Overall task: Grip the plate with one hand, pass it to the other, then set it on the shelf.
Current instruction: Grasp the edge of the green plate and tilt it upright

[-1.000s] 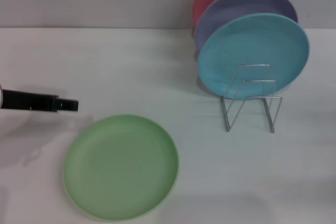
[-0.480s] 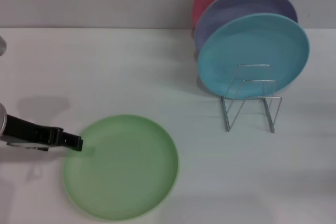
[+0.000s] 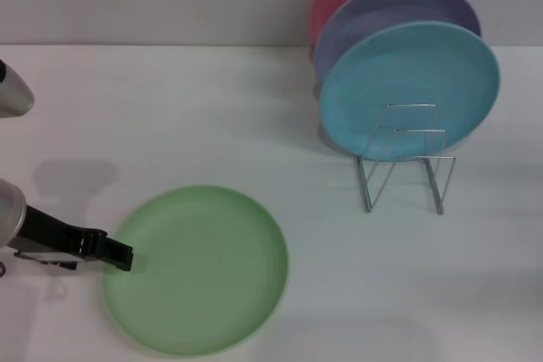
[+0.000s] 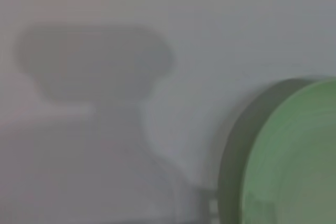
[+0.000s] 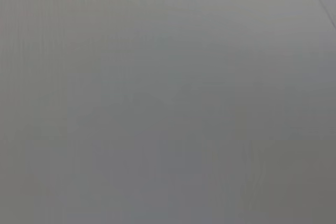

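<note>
Black and low, my left gripper (image 3: 119, 256) sat at the table's left edge, its tip against the plate's (image 3: 199, 269) rim; whether its fingers were parted, I couldn't tell. The green plate lay flat near the front edge. Toward the back right stood the wire shelf (image 3: 405, 158).
</note>
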Controlling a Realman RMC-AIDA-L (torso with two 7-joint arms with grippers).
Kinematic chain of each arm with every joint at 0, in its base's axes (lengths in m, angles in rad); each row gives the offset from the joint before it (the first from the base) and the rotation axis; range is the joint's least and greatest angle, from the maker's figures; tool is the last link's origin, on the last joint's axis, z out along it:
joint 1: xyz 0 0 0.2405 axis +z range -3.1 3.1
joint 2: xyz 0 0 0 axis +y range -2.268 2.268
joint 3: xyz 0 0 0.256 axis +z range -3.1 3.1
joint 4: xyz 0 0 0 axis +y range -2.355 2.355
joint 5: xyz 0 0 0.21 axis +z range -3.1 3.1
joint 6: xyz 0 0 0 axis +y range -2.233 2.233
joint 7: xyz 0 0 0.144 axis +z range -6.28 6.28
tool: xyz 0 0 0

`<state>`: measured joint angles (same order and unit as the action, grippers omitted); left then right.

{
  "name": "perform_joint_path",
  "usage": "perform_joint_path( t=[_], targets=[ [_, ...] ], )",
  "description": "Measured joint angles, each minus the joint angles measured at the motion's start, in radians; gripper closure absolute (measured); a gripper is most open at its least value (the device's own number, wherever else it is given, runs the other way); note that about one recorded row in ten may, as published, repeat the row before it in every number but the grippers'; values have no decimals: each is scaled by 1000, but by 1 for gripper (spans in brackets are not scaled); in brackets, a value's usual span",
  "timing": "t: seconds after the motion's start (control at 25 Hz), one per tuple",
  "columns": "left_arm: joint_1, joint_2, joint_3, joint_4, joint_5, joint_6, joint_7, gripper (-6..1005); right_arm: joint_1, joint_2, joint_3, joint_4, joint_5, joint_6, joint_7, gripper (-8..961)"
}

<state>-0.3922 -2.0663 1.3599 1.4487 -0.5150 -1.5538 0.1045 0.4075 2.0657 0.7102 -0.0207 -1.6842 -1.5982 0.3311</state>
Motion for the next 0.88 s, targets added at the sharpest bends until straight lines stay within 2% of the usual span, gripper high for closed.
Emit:
perform_joint_path(
  t=[0.68, 0.88],
  targets=[
    [-23, 0, 43, -46, 1, 27, -8, 192, 0, 1, 0, -13, 0, 1, 0, 388],
    [-40, 0, 54, -77, 1, 36, -2, 345, -1, 4, 0, -13, 0, 1, 0, 389]
  ],
)
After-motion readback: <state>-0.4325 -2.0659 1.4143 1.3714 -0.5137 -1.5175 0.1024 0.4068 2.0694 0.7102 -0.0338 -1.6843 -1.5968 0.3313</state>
